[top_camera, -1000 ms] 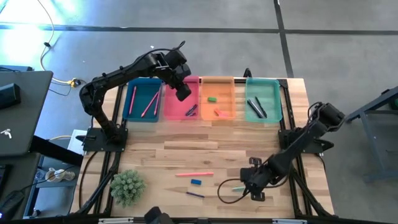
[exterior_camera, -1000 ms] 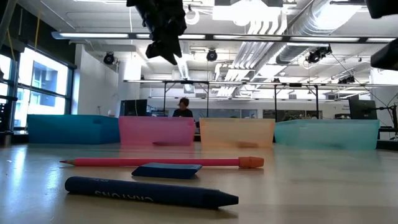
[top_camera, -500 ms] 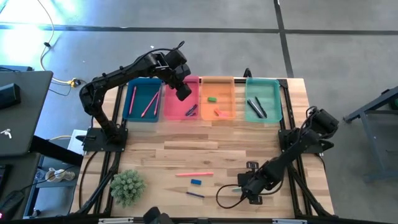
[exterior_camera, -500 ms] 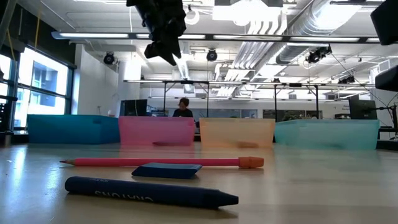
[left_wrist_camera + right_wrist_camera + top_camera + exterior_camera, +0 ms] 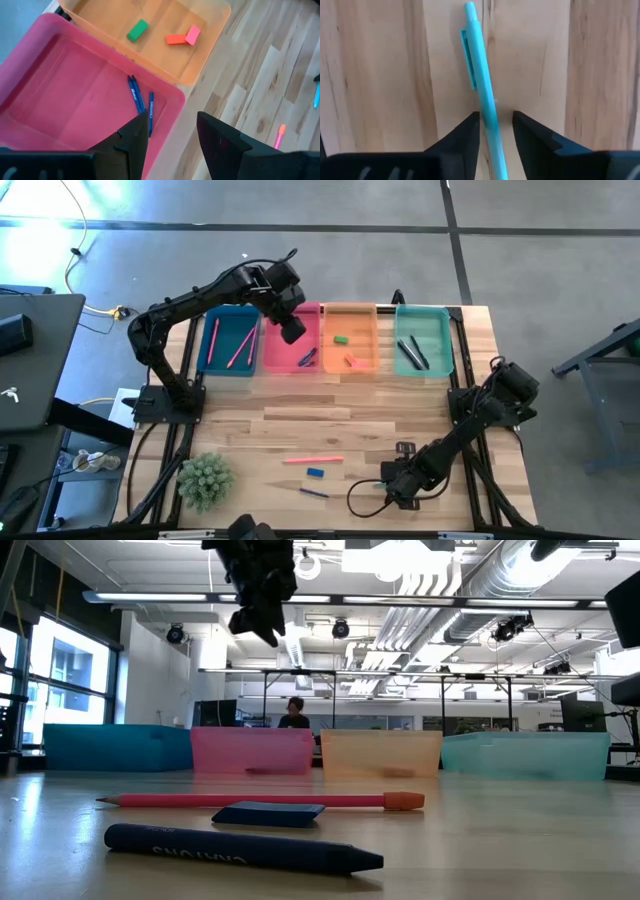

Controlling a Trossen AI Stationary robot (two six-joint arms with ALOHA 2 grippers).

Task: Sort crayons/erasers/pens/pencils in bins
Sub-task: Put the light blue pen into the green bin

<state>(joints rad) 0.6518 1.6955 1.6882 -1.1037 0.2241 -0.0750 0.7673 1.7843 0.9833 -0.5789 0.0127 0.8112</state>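
Teal pen lies flat on the surface near its front edge, between the right hand's fingers, which stand just beside its barrel; contact apparently not made. Left hand, fingers apart and empty, hangs over the pink bin holding blue crayons.

You had the green eraser and pink-red eraser lying flat in the orange bin; the blue eraser lay on the bench.
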